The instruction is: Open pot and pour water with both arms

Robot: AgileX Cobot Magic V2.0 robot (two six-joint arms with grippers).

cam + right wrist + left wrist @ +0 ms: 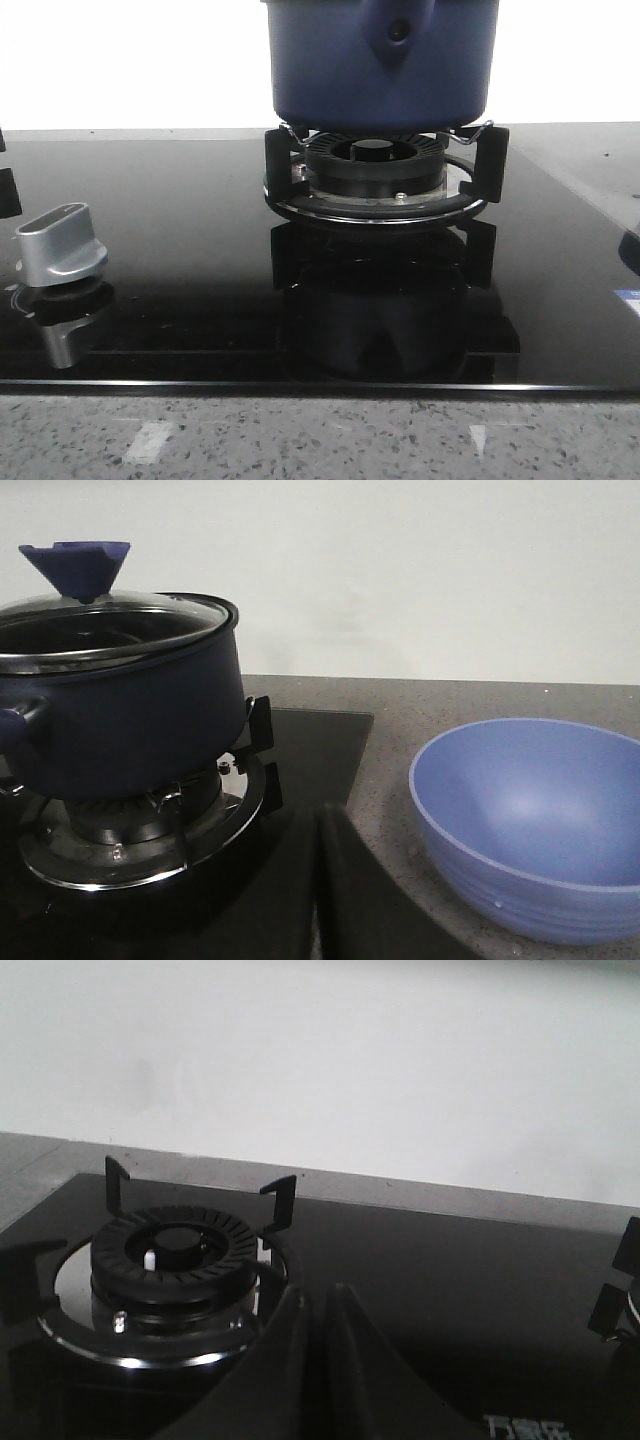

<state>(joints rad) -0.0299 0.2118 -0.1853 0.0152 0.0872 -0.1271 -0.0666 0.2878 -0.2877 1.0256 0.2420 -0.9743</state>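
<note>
The large dark-blue round metal pot (120,715) sits on the black burner grate (385,170), its glass lid (110,620) still on. Both the left gripper (318,1360) and the right gripper (318,880) appear pressed closed, empty. Risk: a tilted lift could spill water short of the blue ceramic bowl (530,830).

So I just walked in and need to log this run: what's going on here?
Nothing is being handled yet. The pot sits on the burner grate of the black glass stove, with its glass lid still on. A blue bowl waits on the counter beside the stove. The left gripper is over the stove near an unoccupied second burner, and the right gripper is between pot and bowl. Both look shut and hold nothing.
</note>
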